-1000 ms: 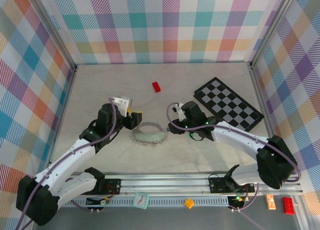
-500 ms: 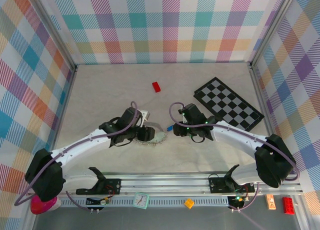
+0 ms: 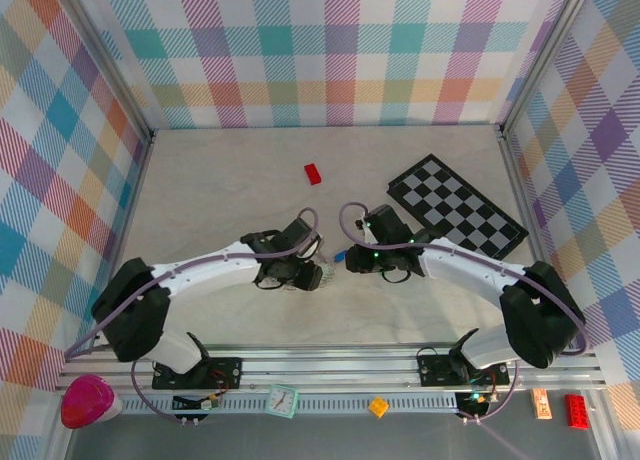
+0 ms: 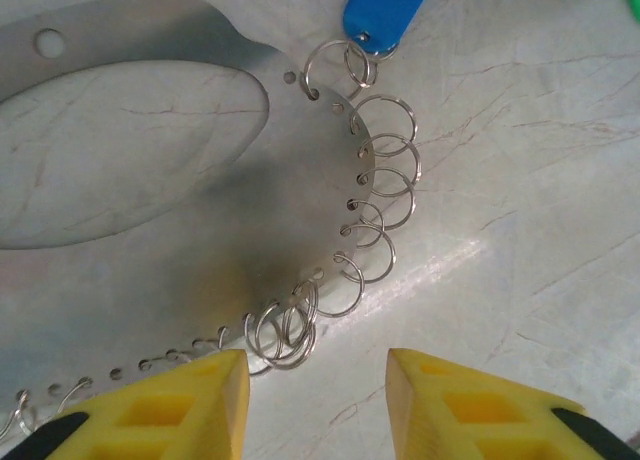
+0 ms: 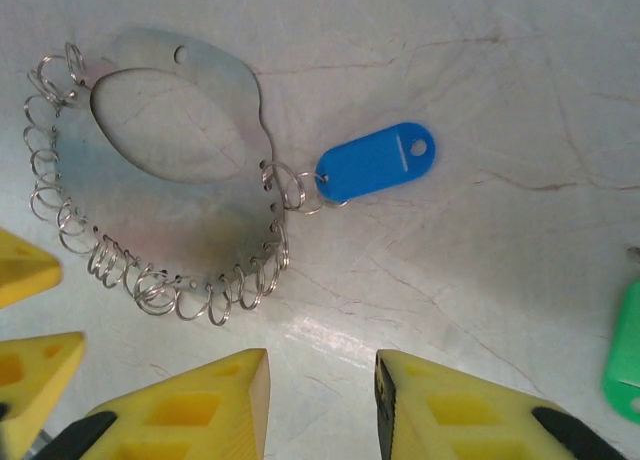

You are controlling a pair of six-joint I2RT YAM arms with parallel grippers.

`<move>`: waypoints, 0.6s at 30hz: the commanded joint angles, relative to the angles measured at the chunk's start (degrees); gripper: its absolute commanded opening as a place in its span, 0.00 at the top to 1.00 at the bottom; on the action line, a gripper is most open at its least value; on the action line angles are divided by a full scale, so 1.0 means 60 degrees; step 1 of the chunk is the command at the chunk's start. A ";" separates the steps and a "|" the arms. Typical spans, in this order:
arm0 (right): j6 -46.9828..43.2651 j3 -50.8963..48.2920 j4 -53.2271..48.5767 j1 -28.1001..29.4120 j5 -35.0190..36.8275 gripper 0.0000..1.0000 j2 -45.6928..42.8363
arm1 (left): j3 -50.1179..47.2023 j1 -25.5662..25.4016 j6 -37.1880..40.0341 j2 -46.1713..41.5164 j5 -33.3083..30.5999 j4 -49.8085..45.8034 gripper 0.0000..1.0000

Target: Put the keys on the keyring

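We are hovering the left gripper (image 4: 317, 380) over the ringed edge of the keyring (image 4: 300, 180), with its fingers spread and pinching nothing. Just right of it, we are holding the right gripper (image 5: 322, 380) spread and empty above bare table. The blue key (image 5: 375, 162) is lying at the keyring's far right edge and seems to be hooked on already. The green key (image 5: 625, 355) is lying loose past it. We judge that one gripper should be pinning the keyring flat while the other pinches the green head squarely.

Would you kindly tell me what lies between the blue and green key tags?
Nothing: the right wrist view shows bare table between the blue key tag and the green key tag.
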 commanded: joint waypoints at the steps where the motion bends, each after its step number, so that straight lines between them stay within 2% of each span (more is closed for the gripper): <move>1: 0.0056 0.0112 0.0056 -0.0118 -0.0337 0.67 -0.0018 | 0.0458 -0.0110 0.0431 0.0467 -0.0081 -0.0485 0.62; 13: -0.0045 0.0003 -0.0066 -0.0299 -0.0337 0.67 -0.0220 | 0.0971 -0.0149 0.0724 0.1707 -0.0064 -0.0540 0.78; 18: -0.0067 0.0009 -0.0095 -0.0359 -0.0366 0.67 -0.0253 | 0.0989 -0.0148 0.0760 0.1983 -0.0182 -0.0559 0.81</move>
